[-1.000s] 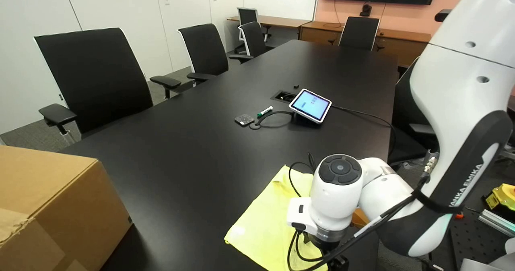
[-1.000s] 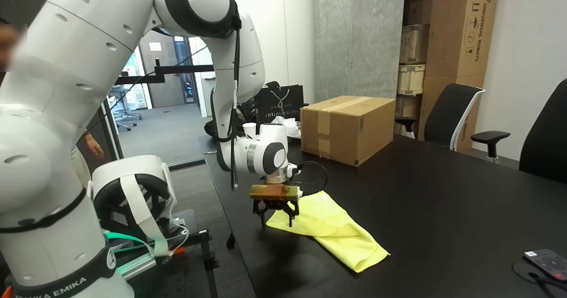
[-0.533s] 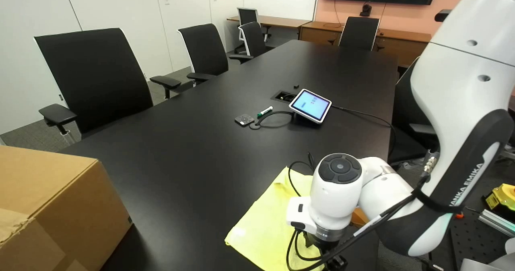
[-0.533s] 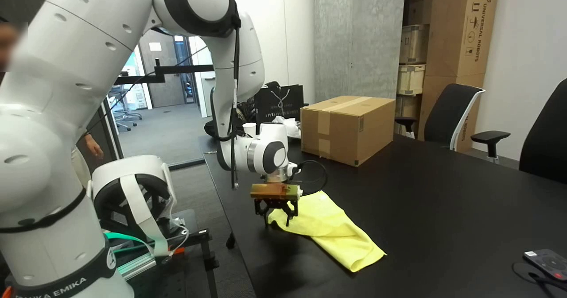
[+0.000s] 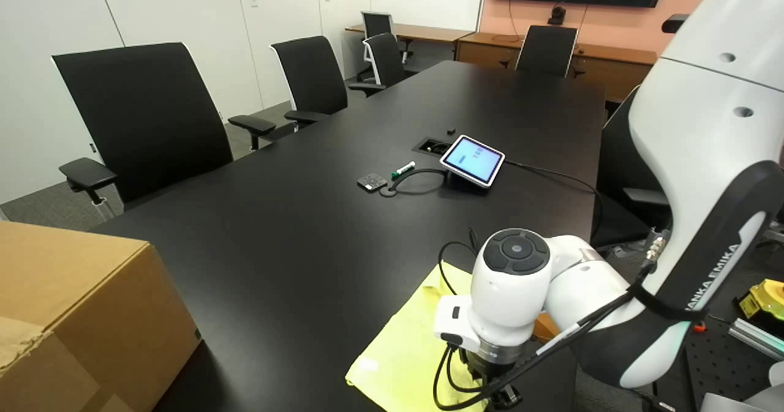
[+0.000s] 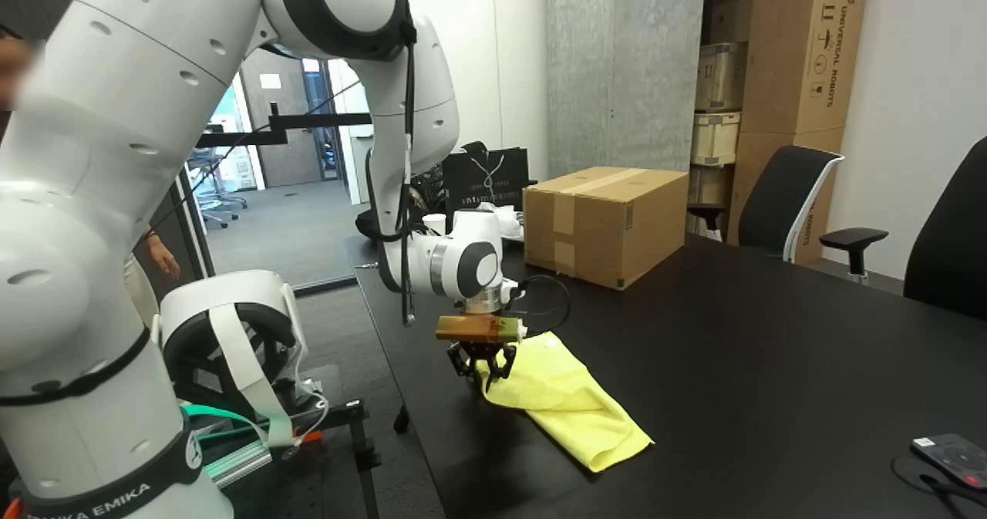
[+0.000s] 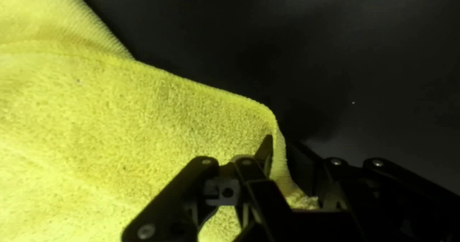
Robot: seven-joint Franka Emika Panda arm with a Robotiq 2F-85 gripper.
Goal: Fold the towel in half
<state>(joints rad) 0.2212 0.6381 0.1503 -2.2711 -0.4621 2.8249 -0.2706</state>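
pincer [image 7: 282,155]: narrow, pinching towel [image 6: 559,395] by its edge | towel: lower middle of an exterior view, on tabletop [image 6: 771,372] | advise: secure pinch, lift low, carry slowly, align edges

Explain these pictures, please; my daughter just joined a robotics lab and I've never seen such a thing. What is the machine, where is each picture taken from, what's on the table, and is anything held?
The big white machine is a robot arm, ending in a two-fingered gripper. Two pictures come from cameras standing outside it, looking from different places; the close-up is the wrist view, shot from the arm itself. On the dark table are a yellow towel, a box, a tablet and a marker, among other things. The gripper looks closed on the towel's edge, which shows between its two fingers in the close-up.
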